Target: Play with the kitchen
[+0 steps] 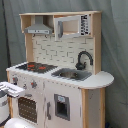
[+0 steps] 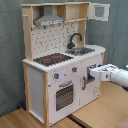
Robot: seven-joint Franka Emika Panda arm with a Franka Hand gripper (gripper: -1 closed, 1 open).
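So the tall toy play kitchen of pale wood and white panels (image 1: 55, 75) stands upright in both exterior views, sitting on a light wooden table (image 2: 95, 112) in front of a grey-green curtain backdrop (image 2: 10, 50).

Everything below is relative to the kitchen. On its countertop there's the black hob with red rings (image 1: 35, 66), and right beside it the steel sink (image 1: 71, 75) with the curved black faucet (image 1: 84, 59) standing at the back edge of the sink. Above the hob hangs the grey extractor hood (image 1: 38, 27). Next to the hood is an upper cupboard whose white-framed windowed door (image 2: 100, 11) is swung open in the second exterior view. Behind the counter is a white tile-pattern back wall (image 1: 57, 50). Under the hob is the windowed oven door (image 2: 64, 96), with round knobs (image 2: 56, 76) above it.

The white robot arm (image 2: 117, 76) comes in from the second exterior view's right, roughly level, and its white end effector (image 2: 93, 73) is in the air out in front of the kitchen, short of its front. It's not touching the kitchen; there's still a gap. The end effector is spread open. In the first exterior view the arm only shows as a white shape at the left edge (image 1: 9, 90), in front of the oven side.
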